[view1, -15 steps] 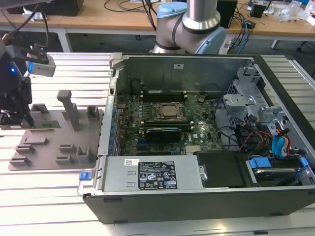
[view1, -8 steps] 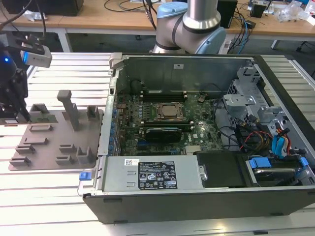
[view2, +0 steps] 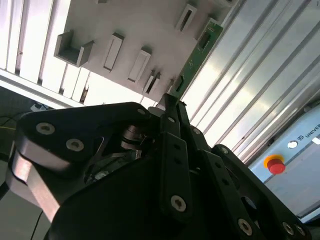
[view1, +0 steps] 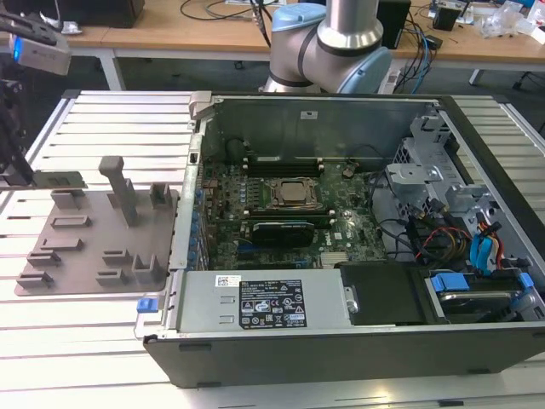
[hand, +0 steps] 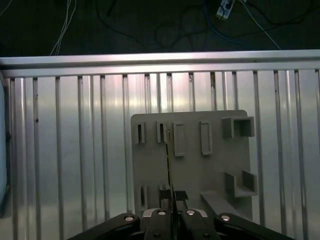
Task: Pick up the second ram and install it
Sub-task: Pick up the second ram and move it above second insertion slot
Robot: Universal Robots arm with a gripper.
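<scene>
The slatted metal bench (view1: 102, 128) carries everything. On it, just beside the grey plate (view1: 94, 230) towards the exterior view's right, lies the open computer case (view1: 281, 341) with its motherboard (view1: 281, 213) facing up. The grey plate itself is flat, with several upright blocks and slotted holders standing on it. The gripper (view2: 172, 102) hangs over the plate, its jaws drawn narrow and clamped on the middle of the second ram (view2: 197, 52). In the second wrist view the green board runs out from the fingertips along the plate's edge. In the first wrist view it appears edge-on as a thin dark line between two of the plate's slotted blocks. I cannot tell whether its lower edge is seated in a holder or just clear of the plate. The ram is therefore at the plate, well apart from the motherboard. The main risk, as I judge it, is the small grip on a long thin board. Any drag against a neighbouring block could twist it in the jaws or pull it loose. A tilted board would then meet its memory slot askew and could jam or strain its contact edge.
</scene>
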